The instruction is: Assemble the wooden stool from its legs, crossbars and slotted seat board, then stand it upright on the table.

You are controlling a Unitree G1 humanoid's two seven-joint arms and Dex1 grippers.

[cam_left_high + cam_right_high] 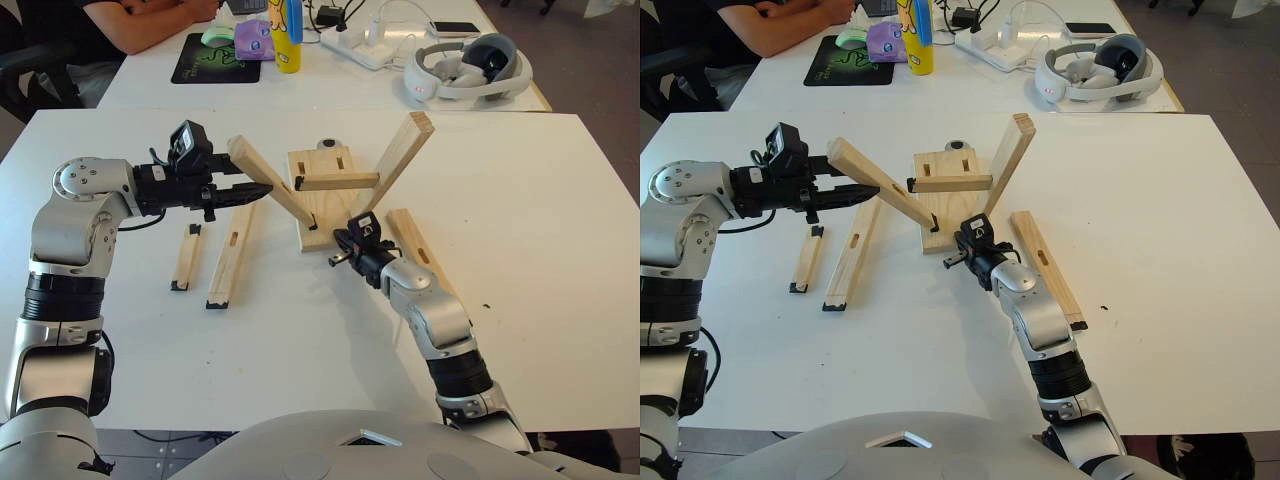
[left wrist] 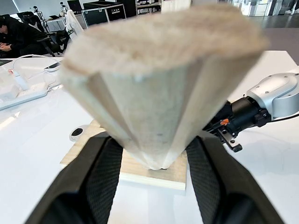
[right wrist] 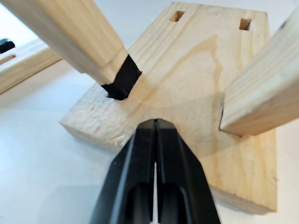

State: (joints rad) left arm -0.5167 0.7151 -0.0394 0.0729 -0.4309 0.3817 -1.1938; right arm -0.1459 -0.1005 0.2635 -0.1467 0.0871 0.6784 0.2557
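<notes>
Head view: the flat pale wooden seat board point(image 1: 330, 205) lies on the white table point(image 1: 540, 230), the right slanted leg stands in its slot, a short crossbar point(image 1: 338, 181) juts from it; left gripper point(image 1: 255, 192) clamps the left leg point(image 1: 280, 188), its black end still out of its slot | Left wrist view: black fingers point(image 2: 98, 172) squeeze the leg's end | Right wrist view: right gripper point(image 3: 155, 123) is pressed together, holding nothing, tips over the board.

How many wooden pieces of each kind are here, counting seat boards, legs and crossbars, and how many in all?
Seat board: 1
Legs: 4, one standing in the seat board, one held over it by the left gripper, two lying flat
Crossbars: 2, one fitted to the standing leg only, one lying flat
Total: 7
</notes>
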